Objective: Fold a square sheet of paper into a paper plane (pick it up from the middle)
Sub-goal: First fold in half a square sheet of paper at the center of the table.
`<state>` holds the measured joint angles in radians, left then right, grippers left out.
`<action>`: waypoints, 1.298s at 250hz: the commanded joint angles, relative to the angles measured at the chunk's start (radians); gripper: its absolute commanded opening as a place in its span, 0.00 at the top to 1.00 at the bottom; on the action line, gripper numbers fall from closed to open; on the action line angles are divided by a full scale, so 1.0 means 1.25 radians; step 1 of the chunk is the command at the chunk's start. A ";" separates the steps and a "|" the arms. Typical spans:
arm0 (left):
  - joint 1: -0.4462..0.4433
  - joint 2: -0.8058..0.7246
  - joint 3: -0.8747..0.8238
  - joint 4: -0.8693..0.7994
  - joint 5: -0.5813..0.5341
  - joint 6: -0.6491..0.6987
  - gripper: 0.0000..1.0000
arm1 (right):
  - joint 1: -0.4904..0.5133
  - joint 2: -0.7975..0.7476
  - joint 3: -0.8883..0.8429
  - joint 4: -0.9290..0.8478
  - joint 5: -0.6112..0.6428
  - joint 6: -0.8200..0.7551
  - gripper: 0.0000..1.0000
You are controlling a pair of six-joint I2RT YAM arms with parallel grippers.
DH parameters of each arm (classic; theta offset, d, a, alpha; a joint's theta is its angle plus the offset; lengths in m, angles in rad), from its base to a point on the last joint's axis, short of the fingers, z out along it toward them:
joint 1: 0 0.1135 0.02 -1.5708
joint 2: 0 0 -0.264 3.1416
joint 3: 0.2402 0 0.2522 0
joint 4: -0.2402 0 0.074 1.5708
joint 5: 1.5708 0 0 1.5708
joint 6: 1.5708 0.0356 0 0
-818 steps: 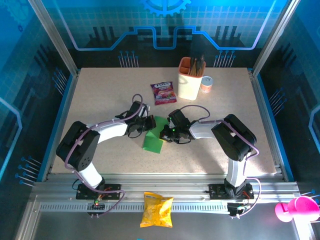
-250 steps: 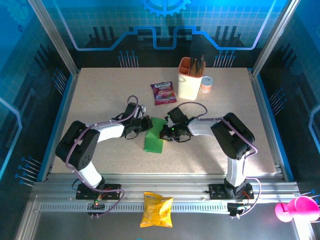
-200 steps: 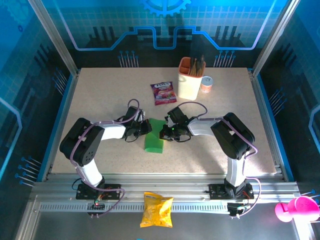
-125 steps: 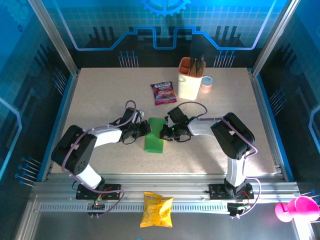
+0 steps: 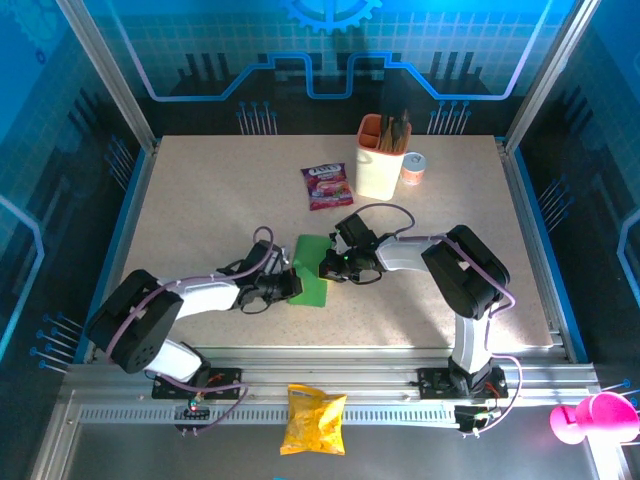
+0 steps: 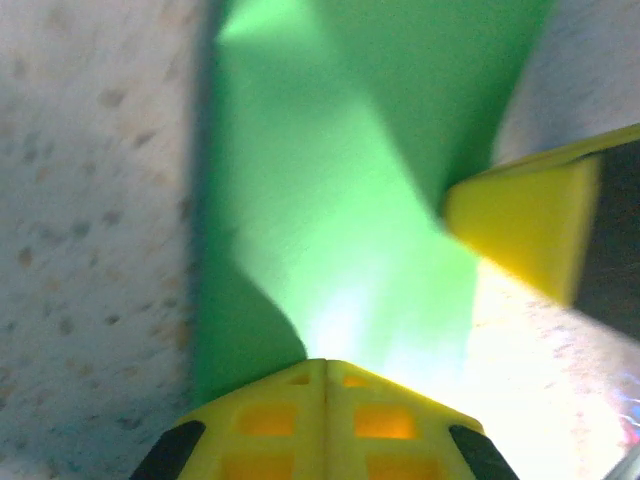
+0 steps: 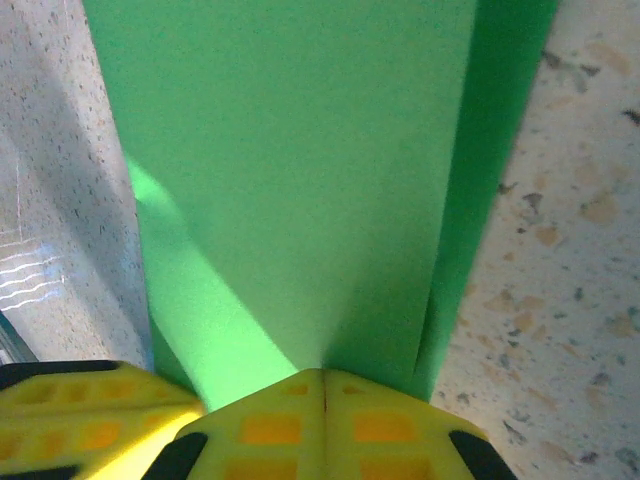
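Note:
The square sheet of paper lies mid-table as a folded bright green strip. My left gripper is shut, its tips resting on the strip's near left edge. My right gripper is shut too, tips down on the strip's right edge. In the left wrist view my closed yellow fingertips meet the green paper, with the right gripper's finger at the right. The right wrist view has my shut fingertips against the layered paper, with an overlapping fold along its right side. No finished paper plane is in view.
A purple snack sachet, a cream holder with utensils and a small can stand behind the paper. A yellow crisp bag lies on the front rail. The speckled table has metal rails at its sides.
My left gripper slid toward the near edge along the paper's left side, and the raised pointed flap now lies flat as a strip. The right gripper stayed put.

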<state>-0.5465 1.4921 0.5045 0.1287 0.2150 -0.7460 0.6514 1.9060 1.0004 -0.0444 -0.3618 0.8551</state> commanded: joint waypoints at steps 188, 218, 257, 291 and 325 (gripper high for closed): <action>-0.006 -0.091 -0.003 -0.051 -0.008 -0.019 0.97 | -0.022 0.036 -0.042 -0.098 0.051 -0.025 1.00; -0.008 -0.071 -0.016 -0.045 -0.016 -0.009 0.97 | -0.022 0.039 -0.041 -0.098 0.050 -0.027 1.00; -0.011 -0.058 -0.035 -0.059 -0.045 0.004 0.97 | -0.022 0.041 -0.039 -0.097 0.048 -0.031 1.00; -0.012 -0.062 -0.040 -0.064 -0.044 0.001 0.97 | -0.022 0.041 -0.034 -0.100 0.048 -0.044 1.00; -0.012 -0.102 -0.005 -0.098 -0.048 -0.006 0.97 | -0.023 0.040 -0.021 -0.118 0.054 -0.071 1.00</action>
<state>-0.5549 1.4055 0.4683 0.0612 0.1757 -0.7582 0.6449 1.9060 0.9936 -0.0349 -0.3763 0.8162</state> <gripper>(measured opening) 0.051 0.061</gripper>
